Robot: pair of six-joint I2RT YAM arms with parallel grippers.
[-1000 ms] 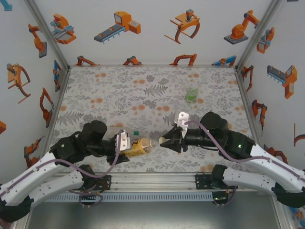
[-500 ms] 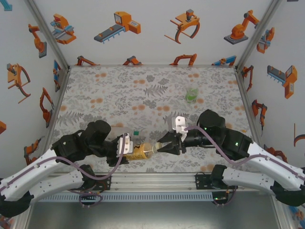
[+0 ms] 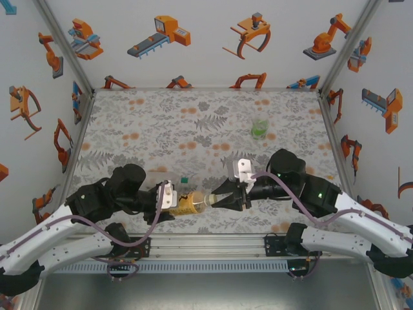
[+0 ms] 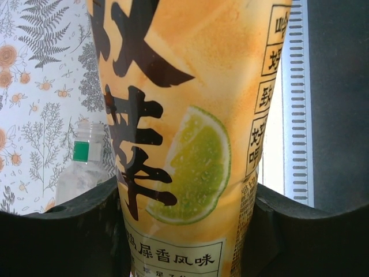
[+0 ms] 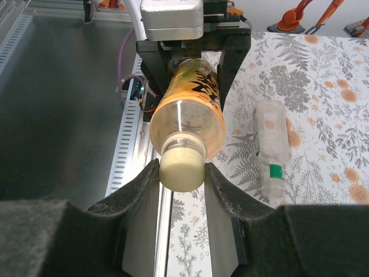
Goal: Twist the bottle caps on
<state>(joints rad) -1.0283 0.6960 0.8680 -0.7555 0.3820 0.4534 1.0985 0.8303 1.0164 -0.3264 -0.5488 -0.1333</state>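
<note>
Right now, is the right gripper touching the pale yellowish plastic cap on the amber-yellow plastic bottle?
Touching. The right wrist view shows the right gripper closed on both sides of the pale yellowish cap on the amber-yellow bottle.

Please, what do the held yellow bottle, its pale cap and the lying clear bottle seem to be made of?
The amber-yellow bottle: likely thin clear plastic, glossy; its bare shoulder is see-through and its body is printed. The pale yellowish cap: probably opaque plastic, smooth, with a faint sheen. The clear bottle: seemingly transparent plastic; its body looks colourless and see-through.
</note>
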